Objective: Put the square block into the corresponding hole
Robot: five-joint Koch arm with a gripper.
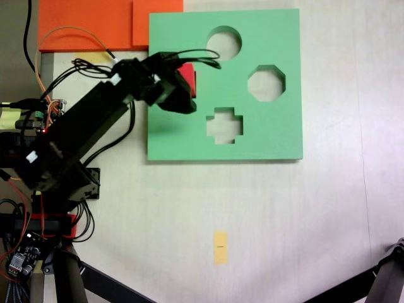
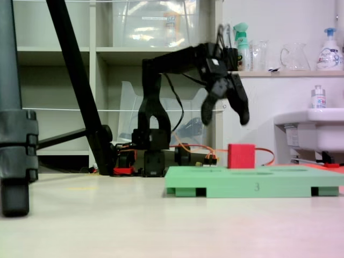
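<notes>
The red cube (image 2: 241, 156) stands upright on the green board (image 2: 252, 185), near its left end in that fixed view, and it rises above the top face. From above, only a strip of the cube (image 1: 188, 79) shows under the black gripper (image 1: 180, 85). The gripper (image 2: 226, 119) hangs open a little above the cube, touching nothing, its fingers spread to either side. The square cutout is hidden under the cube and gripper. I cannot tell whether the cube sits inside it.
The green board (image 1: 278, 38) also has a round cutout (image 1: 224, 43), an octagonal cutout (image 1: 266, 83) and a cross cutout (image 1: 224, 124). Orange foam sheets (image 1: 88, 25) lie at the back left. The arm base and cables (image 1: 57, 170) fill the left side. A yellow tape mark (image 1: 219, 246) lies on the table.
</notes>
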